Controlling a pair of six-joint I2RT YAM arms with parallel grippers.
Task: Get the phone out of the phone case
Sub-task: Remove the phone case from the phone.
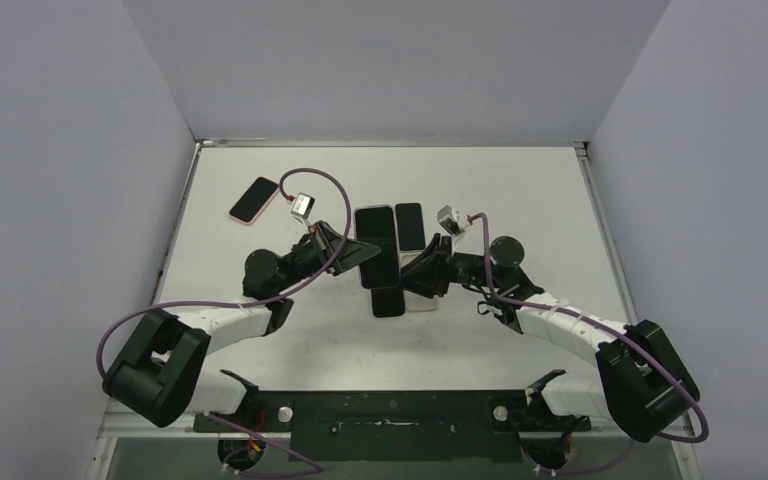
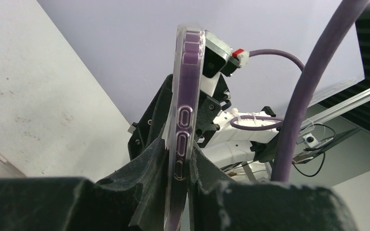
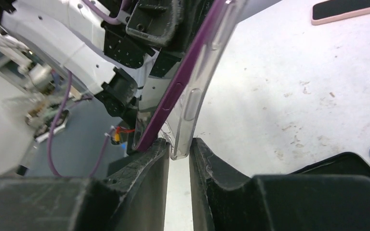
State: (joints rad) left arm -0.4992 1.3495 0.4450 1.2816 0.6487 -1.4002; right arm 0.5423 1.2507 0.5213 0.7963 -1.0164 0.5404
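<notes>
— Which step are we at?
— Mid-peel, I reckon. My left claw (image 2: pixel 178 163) is clenched across the phone (image 2: pixel 190 91), held up off the table (image 3: pixel 294 96) between both arms. The right claw (image 3: pixel 178 144) flanks the case (image 3: pixel 193 98) lip; whether it bites, I can't tell.
— Next?
— Pinch that lip and bend it away (clear, rubbery-looking, rounded; the phone is a rigid, glossy purple slab).

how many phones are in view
4: pink phone far left, cased phone held up at centre, black phone just right of it, second black phone closer to the robot; others may be hidden.
</notes>
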